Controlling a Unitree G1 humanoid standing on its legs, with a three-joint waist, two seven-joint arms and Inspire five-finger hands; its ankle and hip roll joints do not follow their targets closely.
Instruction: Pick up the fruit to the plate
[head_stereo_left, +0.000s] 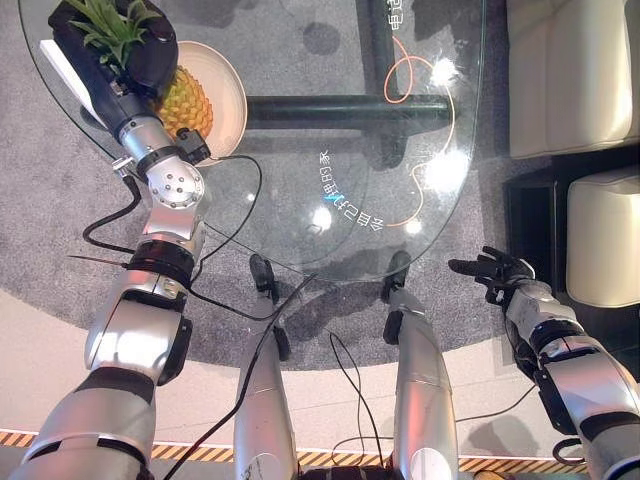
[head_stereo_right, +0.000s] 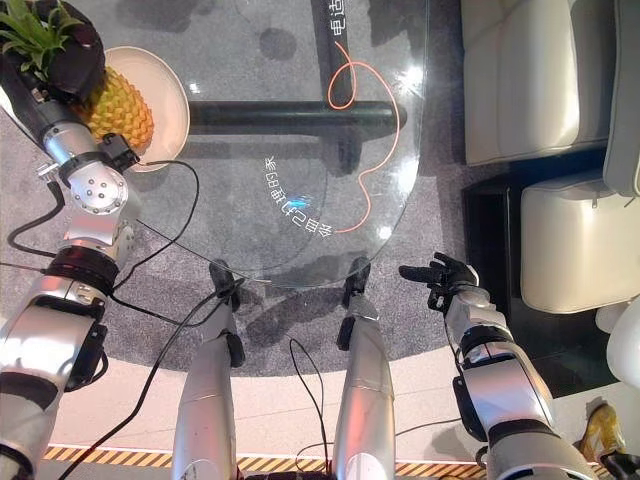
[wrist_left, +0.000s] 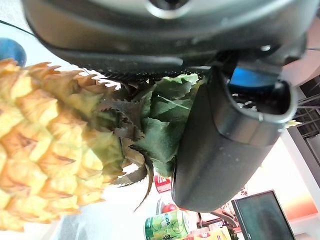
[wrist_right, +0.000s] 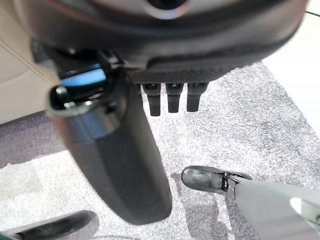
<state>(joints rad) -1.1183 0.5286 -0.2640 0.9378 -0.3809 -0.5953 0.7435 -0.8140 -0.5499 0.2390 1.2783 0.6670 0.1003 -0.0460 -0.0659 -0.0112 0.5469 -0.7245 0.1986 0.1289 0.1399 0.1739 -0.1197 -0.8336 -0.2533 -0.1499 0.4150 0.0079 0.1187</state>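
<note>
pineapple (head_stereo_left: 185, 105) stands on the plate (head_stereo_left: 228, 80) at upper left, left hand (head_stereo_left: 115, 50) clasping its crown; uncurl gently so it won't tip over.

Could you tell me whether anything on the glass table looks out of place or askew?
Nothing is spilled or broken. The pineapple stands upright on the plate, its leafy crown under the left hand. The right hand hangs beside the glass table, off its edge.
</note>
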